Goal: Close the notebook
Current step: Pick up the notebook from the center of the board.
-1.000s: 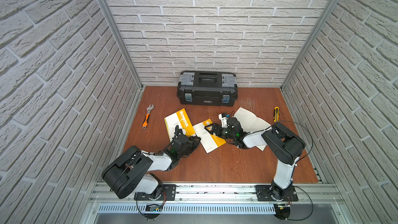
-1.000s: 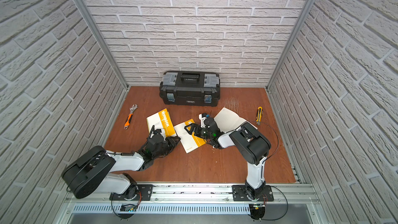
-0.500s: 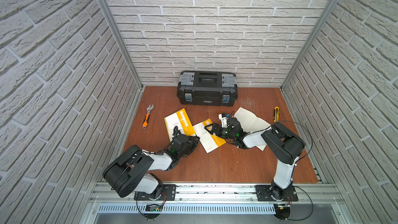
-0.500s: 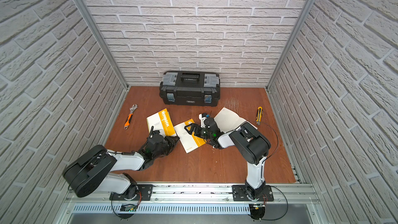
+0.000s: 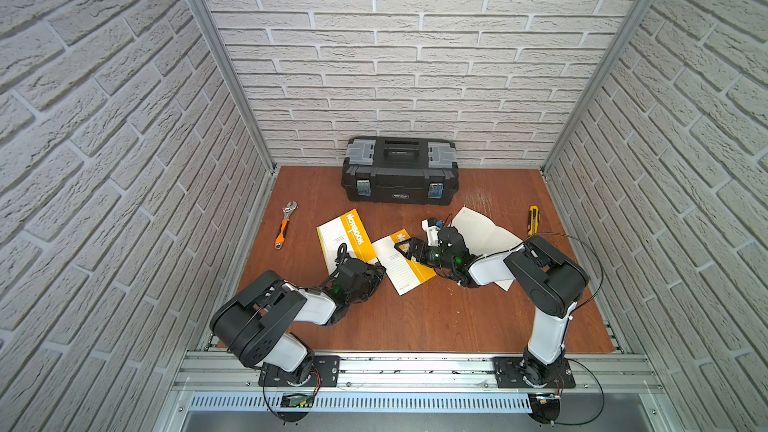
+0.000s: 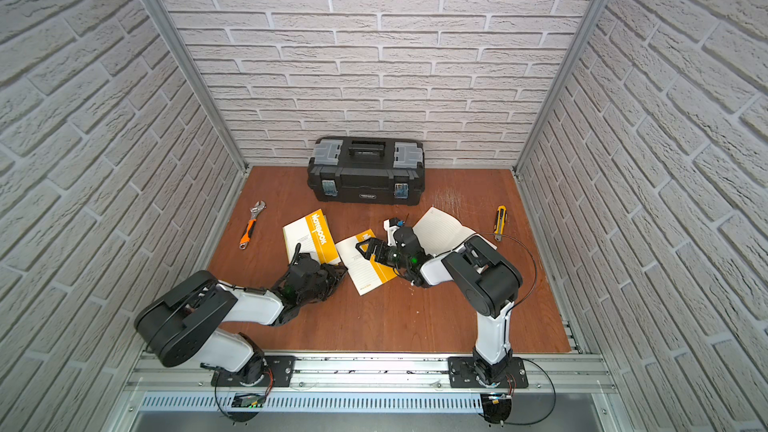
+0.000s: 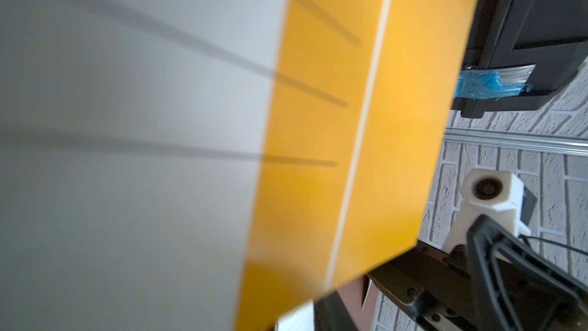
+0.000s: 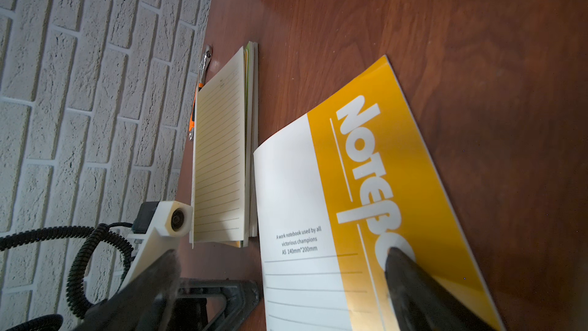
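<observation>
1. Closing step in hand, by my reading: the left gripper [image 5: 374,274] sits at the near corner of the left notebook [image 5: 338,238], which lies left of centre on the table, between the wrench [image 5: 284,224] and the middle notebook [image 5: 390,261]; its fingers are hidden, so I cannot tell whether they pinch the cover.
2. The cover faces up in both top views but does not look flat; the right wrist view shows a lined page [image 8: 219,154] standing off the page block.
3. The right gripper [image 8: 283,251] is spread wide and grasps nothing; one finger [image 8: 410,281] lies over the middle notebook's yellow band.
4. Next move, as I judge it: lower the cover and press it flat; an open notebook [image 5: 486,232] under the right forearm also waits.
5. Legible: "Notebook" on both covers; on the middle one, "A work notebook used by all victorious champions", then a format line beginning "A5"; the toolbox [image 5: 399,170] label is too small to read.
</observation>
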You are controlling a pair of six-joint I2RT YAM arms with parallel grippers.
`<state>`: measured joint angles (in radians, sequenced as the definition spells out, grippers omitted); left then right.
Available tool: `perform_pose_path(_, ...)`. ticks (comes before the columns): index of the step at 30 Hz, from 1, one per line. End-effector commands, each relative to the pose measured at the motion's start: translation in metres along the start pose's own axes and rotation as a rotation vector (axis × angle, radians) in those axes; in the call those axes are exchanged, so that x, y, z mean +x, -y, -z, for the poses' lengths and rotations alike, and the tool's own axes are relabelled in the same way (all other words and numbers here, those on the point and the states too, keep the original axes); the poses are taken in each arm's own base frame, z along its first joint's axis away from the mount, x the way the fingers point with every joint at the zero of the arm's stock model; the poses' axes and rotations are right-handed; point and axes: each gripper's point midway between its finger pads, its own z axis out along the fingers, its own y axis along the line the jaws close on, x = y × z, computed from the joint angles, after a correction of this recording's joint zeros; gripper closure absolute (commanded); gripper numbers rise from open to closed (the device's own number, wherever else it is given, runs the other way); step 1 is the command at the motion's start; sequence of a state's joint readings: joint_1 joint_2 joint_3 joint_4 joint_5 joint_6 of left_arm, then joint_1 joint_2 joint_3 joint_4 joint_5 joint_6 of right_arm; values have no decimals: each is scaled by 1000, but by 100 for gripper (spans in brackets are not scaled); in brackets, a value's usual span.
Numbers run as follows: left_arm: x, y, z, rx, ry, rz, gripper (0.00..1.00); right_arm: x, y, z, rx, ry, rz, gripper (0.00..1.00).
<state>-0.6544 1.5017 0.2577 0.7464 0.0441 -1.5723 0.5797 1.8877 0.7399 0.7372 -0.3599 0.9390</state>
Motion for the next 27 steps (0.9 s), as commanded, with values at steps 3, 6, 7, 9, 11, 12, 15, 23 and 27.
perform_pose_path(3, -4, 9, -9, 49, 9, 14, 72, 11, 12, 0, 26, -31, -18, 0)
perform_pose_path(6, -2, 8, -14, 58, 2, 30, 72, 12, 12, 0, 27, -32, -18, 0)
perform_pose_path(7, -2, 7, -15, 63, 1, 34, 72, 12, 13, 0, 27, -33, -19, 0)
perform_pose_path(9, -1, 5, -19, 65, -3, 44, 72, 12, 13, 0, 27, -33, -19, 0)
perform_pose_path(11, 0, 6, -22, 79, -6, 47, 72, 12, 12, 0, 26, -33, -19, 0)
perform_pose_path(12, 1, 6, -23, 85, -7, 49, 72, 12, 13, 0, 26, -33, -19, 0)
perform_pose_path(15, 4, 5, -26, 86, -16, 35, 80, 13, 14, 0, 28, -35, -21, 0)
perform_pose_path(23, 11, 15, -28, 94, -42, -23, 100, 11, 10, 2, 16, -31, -17, 0)
perform_pose_path(27, 15, 27, -28, 106, -61, -79, 100, 3, -3, 11, -6, -11, -7, 0)
